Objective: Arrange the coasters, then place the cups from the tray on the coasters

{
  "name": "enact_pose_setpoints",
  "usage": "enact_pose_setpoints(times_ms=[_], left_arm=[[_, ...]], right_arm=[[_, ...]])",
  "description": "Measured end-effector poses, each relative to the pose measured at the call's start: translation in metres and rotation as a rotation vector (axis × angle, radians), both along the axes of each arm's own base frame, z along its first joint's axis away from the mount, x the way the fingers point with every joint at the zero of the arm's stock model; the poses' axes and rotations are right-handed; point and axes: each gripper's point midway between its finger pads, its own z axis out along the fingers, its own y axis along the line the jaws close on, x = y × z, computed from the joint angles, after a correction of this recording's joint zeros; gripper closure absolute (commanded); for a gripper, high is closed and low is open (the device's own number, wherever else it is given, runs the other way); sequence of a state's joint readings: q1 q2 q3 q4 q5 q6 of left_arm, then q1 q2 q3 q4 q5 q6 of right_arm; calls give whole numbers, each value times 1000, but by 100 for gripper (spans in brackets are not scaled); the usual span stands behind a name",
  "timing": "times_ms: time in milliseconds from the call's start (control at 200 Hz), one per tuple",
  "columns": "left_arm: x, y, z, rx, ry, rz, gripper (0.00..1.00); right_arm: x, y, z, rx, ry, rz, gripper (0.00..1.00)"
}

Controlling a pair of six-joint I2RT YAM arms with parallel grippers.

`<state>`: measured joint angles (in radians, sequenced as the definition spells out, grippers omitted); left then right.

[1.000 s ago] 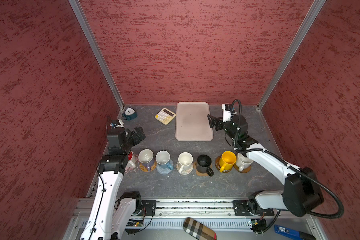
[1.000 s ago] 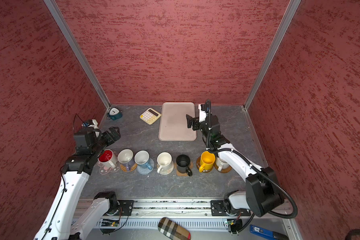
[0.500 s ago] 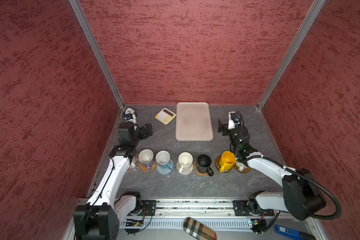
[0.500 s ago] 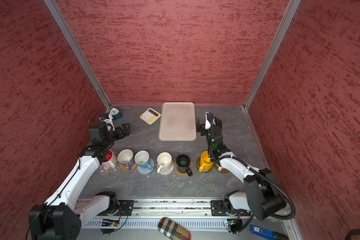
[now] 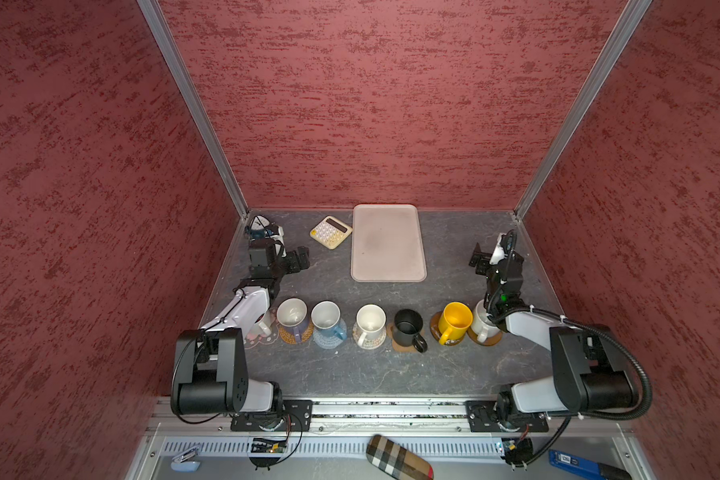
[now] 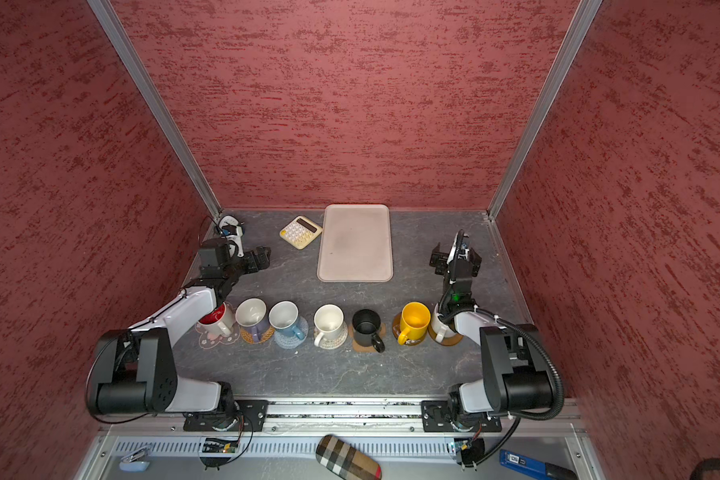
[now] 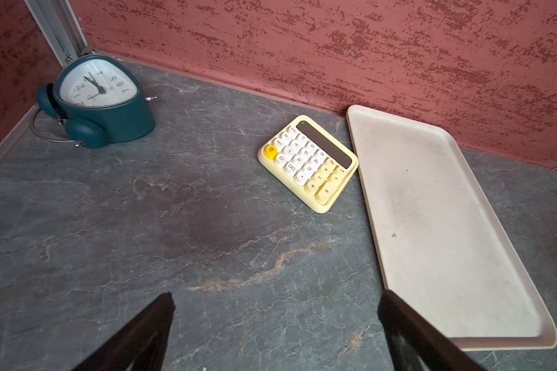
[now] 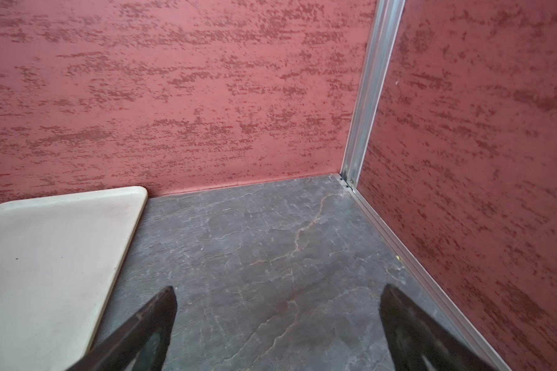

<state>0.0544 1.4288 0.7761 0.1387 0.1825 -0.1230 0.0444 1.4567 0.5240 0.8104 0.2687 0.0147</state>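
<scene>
seven cups stand in a row across the near part of the surface, each on a coaster. from left to right in both top views:

- a red-lined cup on the flower coaster, partly under the left arm
- the lavender cup on the woven coaster
- the blue cup on the grey coaster
- the cream cup on the beige coaster
- the black cup on the paw coaster
- the yellow cup on a brown disc
- a white cup, half hidden by the right arm, on what looks like a second disc

most handles point toward the near edge.

past the row, the left end effector hangs over bare surface to the left of the tray. its fingers are spread wide and hold nothing. the right end effector hangs over bare surface to the right of the tray. it too is spread wide and holds nothing, as the right wrist view shows.

the tray lies in the middle of the far side, its far end against the back wall. the calculator sits just beside its left rim. the clock is in the far left corner.
</scene>
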Motion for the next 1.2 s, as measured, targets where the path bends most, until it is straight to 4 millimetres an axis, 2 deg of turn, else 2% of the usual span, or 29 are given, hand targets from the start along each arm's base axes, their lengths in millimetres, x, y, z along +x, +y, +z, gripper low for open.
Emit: enact_pose_setpoints(times_ms=[316, 446, 611, 691, 857, 1007, 1077, 1202], left_arm=[[12, 18, -23, 5, 12, 11, 0], [14, 19, -22, 10, 20, -3, 0], [16, 23, -17, 4, 5, -12, 0], [12, 23, -19, 3, -2, -16, 0], [0, 20, -28, 11, -2, -31, 0], [-9, 19, -38, 11, 1, -34, 0], [-8, 18, -36, 14, -14, -37, 0], [-7, 16, -38, 21, -57, -52, 0]], right_arm=[[7, -11, -23, 69, -6, 9, 1], [9, -15, -23, 81, -22, 9, 1], [14, -16, -42, 97, -9, 14, 1], [15, -15, -44, 98, -10, 19, 1], [14, -18, -36, 104, -49, 17, 1], [5, -17, -30, 116, -65, 18, 1], [2, -17, -16, 120, -90, 20, 1], [-9, -17, 23, 129, -167, 23, 1]])
